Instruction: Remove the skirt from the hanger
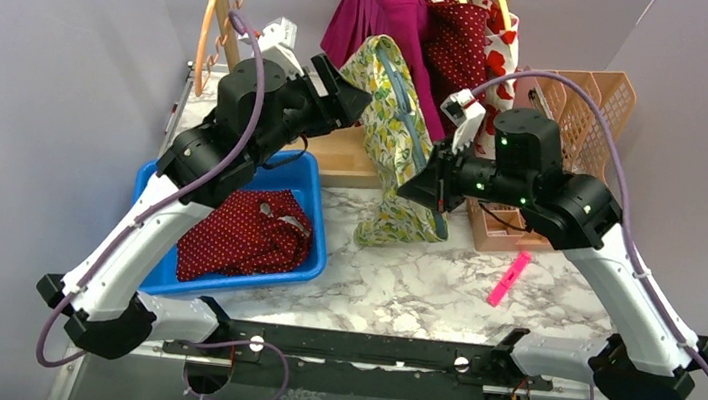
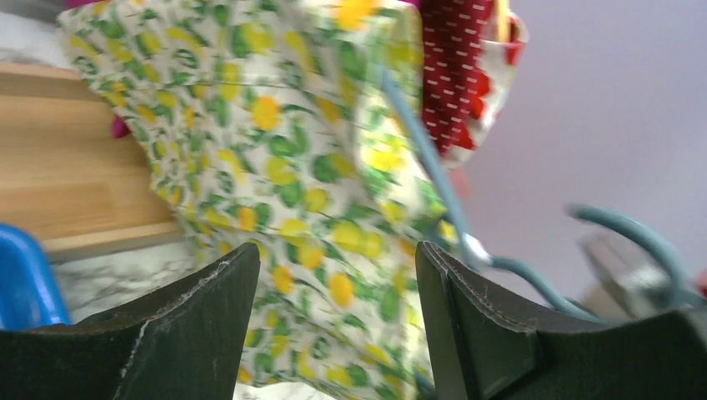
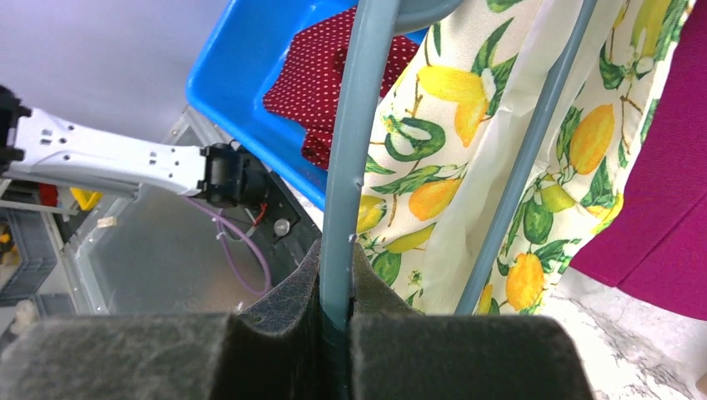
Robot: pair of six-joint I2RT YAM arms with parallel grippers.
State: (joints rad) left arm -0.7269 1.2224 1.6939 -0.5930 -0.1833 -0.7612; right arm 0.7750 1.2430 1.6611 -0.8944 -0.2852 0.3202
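Black right tool (image 3: 338, 283) is shut tight on the blue-grey hanger (image 3: 354, 125) to hold it steady, the lemon skirt (image 1: 393, 134) along it drooping onto the marble surface (image 1: 422, 278), with the left tool (image 2: 335, 258) wide open at the skirt's 10 o'clock, likely ready to tug.

I can't make out any readable text, label, brand or number in my three camera views.

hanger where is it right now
The hanger sits inside the lemon skirt at table centre in the top view, right of the blue bin and in front of the hanging clothes; the right hand is shut on its bar.
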